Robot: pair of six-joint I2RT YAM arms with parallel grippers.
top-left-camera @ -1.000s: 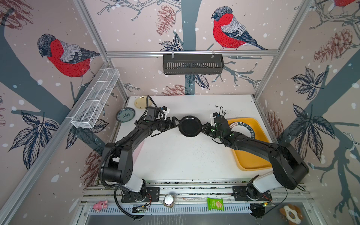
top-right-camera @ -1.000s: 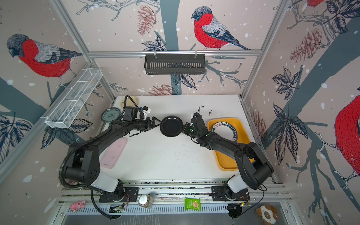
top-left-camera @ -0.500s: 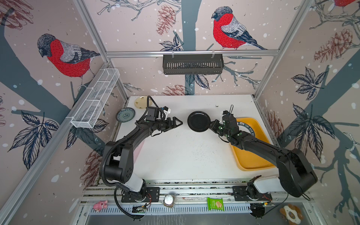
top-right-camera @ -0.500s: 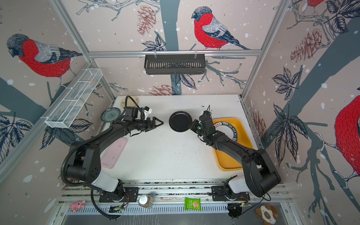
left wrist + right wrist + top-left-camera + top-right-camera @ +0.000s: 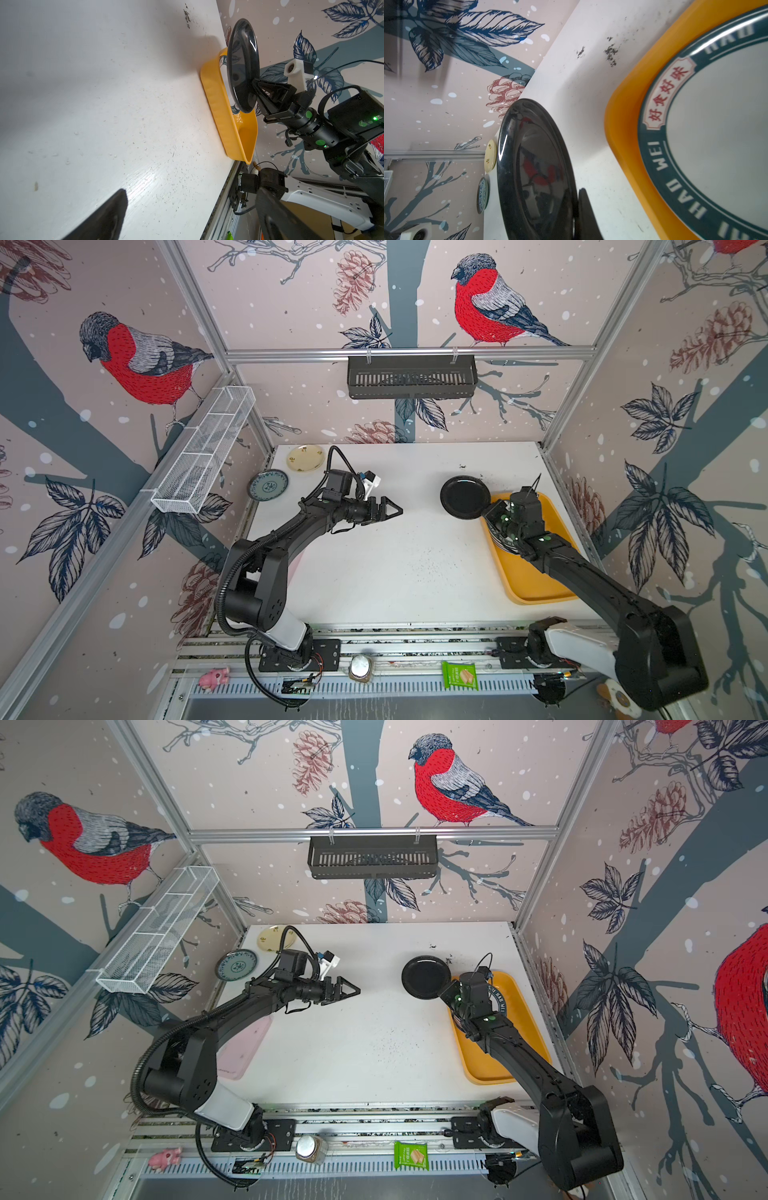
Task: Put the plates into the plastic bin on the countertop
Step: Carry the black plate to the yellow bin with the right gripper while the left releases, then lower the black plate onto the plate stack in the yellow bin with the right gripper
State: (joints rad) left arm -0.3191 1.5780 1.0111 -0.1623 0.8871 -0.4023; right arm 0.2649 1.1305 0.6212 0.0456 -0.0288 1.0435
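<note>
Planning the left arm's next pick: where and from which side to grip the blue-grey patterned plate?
On the blue-grey patterned plate, pinch the rim nearest the middle of the countertop, approaching from there: it lies flat at the left edge, so likely only that side is free.

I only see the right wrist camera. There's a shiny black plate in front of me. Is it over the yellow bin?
Observer: No. In both top views the black plate hangs over the countertop, right beside the plastic bin's far corner.
Operator: Is there room in the bin?
Observer: Yes, in a top view its near end is bare.
Operator: What's the other arm doing?
Observer: The left gripper is open and empty, above the countertop, well apart from the plate.
</note>
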